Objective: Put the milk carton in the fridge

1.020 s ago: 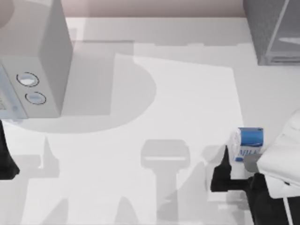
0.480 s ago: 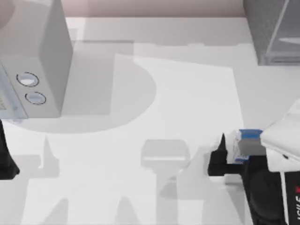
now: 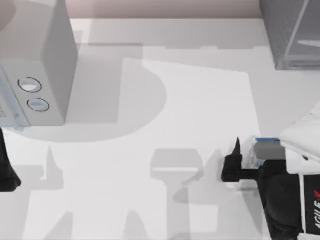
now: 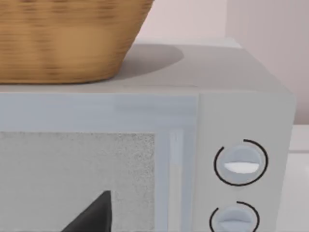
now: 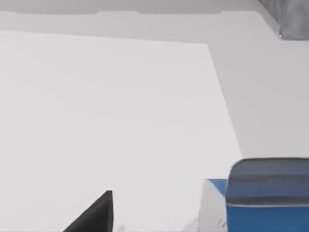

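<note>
- Right gripper (image 3: 248, 156), black and two-fingered, sits low at the table's right side, its fingers spread apart with one dark finger (image 3: 236, 150) standing clear to the left of the small blue and white box-shaped milk carton (image 3: 263, 150).
- The other finger is hidden under the white arm housing, so contact with the carton cannot be confirmed from above.
- From the right wrist view the milk carton (image 5: 268, 193) stands upright on the white table (image 5: 120, 111), its blue top close to the camera, with a black fingertip (image 5: 96, 212) off to one side and apart from it.
- Left arm of the AgileX pair is parked at the table's left edge; only a dark part of it (image 3: 6, 170) shows from above, and a black fingertip (image 4: 94, 215) shows in its wrist view, so the state of that gripper cannot be told.
- Just beyond the left arm stands a pale grey box with two round dials (image 3: 35, 95); a woven tan basket (image 4: 67, 38) rests on its top.
- Farthest away, in the table's far right corner, well apart from the carton, stands the large dark grey speckled fridge (image 3: 280, 30) with a lighter grey smooth panel (image 3: 306, 42).
</note>
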